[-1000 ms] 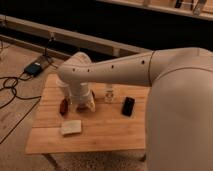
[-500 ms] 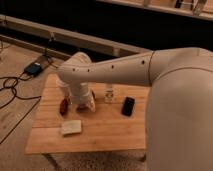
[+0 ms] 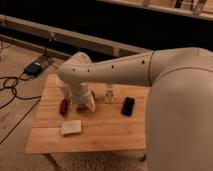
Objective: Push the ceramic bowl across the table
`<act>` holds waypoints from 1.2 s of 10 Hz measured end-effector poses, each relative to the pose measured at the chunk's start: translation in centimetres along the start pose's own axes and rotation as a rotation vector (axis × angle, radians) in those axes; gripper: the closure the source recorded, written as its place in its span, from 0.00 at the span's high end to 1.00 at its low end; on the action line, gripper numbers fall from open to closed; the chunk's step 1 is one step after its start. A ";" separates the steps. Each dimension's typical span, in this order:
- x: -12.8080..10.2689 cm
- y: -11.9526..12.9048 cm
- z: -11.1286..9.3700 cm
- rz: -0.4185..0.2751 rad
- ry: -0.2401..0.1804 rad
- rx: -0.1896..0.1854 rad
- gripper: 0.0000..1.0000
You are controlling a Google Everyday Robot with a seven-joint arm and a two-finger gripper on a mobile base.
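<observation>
Gripper point(image 3: 86, 105) is raised well above the table point(image 3: 107, 135), over the left half of the top and nearer the far edge than the near one. The white arm point(image 3: 115, 72) reaches in from the right edge side and bends down at the wrist. We cannot tell how the gripper is set; its end is lost against the wrist housing. The ceramic bowl point(image 3: 93, 95) shows only as a dark reddish sliver just past the gripper's right and far side, the rest of it covered. We cannot say whether or not they are touching. So the bowl lies toward the right edge and slightly toward the far edge from the tool, and we judge a push that way would carry it along the length of the table. The bowl is round, so it has no long axis and no heading to note; contact on any side should serve. A narrow red-brown item point(image 3: 63, 106) lies just left of the gripper, long axis running roughly far to near. A small white container point(image 3: 109, 95) stands near the bowl's right, a black rectangle point(image 3: 128, 106) beyond it, and both sit in the rightward path. A pale block point(image 3: 71, 127) rests toward the near left corner, well out of the way.
</observation>
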 end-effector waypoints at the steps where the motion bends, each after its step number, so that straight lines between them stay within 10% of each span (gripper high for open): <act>1: 0.0 0.0 0.0 0.000 0.000 0.000 0.65; 12: 0.0 -0.6 2.0 -0.050 0.008 0.025 0.65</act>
